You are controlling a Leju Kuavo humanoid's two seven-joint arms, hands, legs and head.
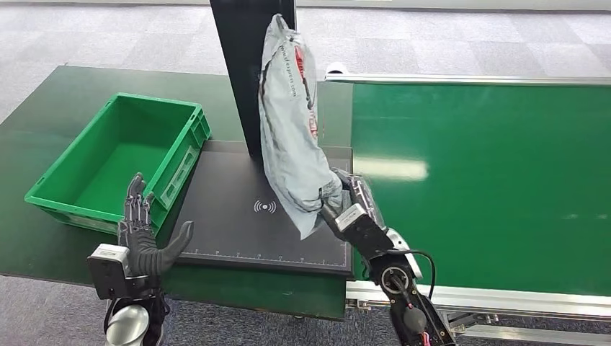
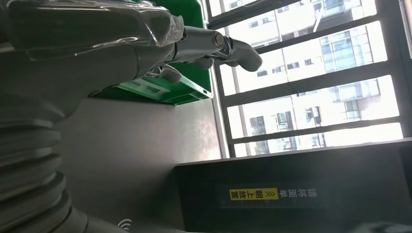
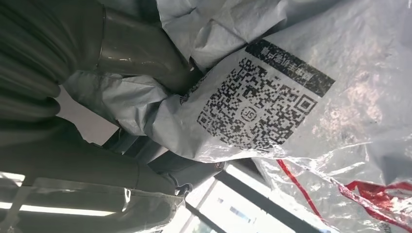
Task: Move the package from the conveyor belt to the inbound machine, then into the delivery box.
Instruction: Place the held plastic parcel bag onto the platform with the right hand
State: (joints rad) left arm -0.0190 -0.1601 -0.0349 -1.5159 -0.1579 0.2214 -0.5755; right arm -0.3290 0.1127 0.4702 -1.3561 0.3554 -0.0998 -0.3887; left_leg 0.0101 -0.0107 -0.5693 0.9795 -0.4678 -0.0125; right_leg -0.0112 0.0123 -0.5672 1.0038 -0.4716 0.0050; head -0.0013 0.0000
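package (image 1: 290, 122) | gripped by right hand (image 1: 351, 209) | above inbound machine (image 1: 245, 216) | left hand (image 1: 144, 234) spread

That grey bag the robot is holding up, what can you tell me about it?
The package is a soft grey plastic mailer bag, crumpled and bulging, with red and dark print down one side. The right wrist view shows a black square scan code and red markings under glossy film. It stands nearly upright, lifted above the black scanner pad, in front of the pad's dark upright post. The right hand grips its lower end and the plastic bunches there. Its lowest corner hangs just over the pad; whether it touches is unclear.
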